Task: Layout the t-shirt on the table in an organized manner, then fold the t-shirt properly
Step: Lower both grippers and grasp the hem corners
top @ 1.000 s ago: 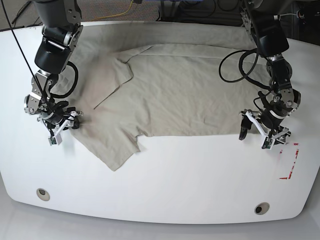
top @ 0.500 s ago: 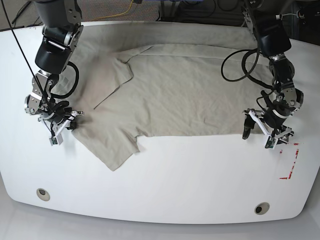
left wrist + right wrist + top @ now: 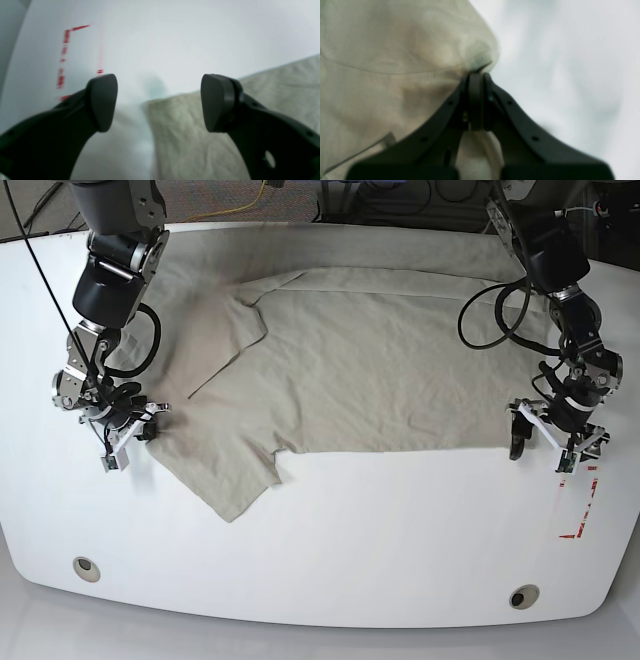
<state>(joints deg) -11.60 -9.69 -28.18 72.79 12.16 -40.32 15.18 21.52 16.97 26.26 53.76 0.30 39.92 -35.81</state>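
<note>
The beige-grey t-shirt [image 3: 350,360] lies spread over the far half of the white table [image 3: 350,540], with one sleeve pointing toward the front left. My right gripper [image 3: 140,428] is at the shirt's left edge in the base view. In the right wrist view that gripper [image 3: 476,75] is shut on a pinched fold of the t-shirt [image 3: 395,62]. My left gripper [image 3: 540,450] stands open at the hem's right corner. In the left wrist view its fingers [image 3: 102,100] straddle the corner of the t-shirt [image 3: 200,140] without touching it.
A red tape outline [image 3: 580,510] marks the table just in front of my left gripper and shows as red tape [image 3: 62,62] in the left wrist view. Two grommet holes [image 3: 87,567] [image 3: 522,597] sit near the front edge. Cables hang behind the table.
My right gripper has closed on the shirt's left edge. My left arm has shifted right along the hem to its corner, staying open.
</note>
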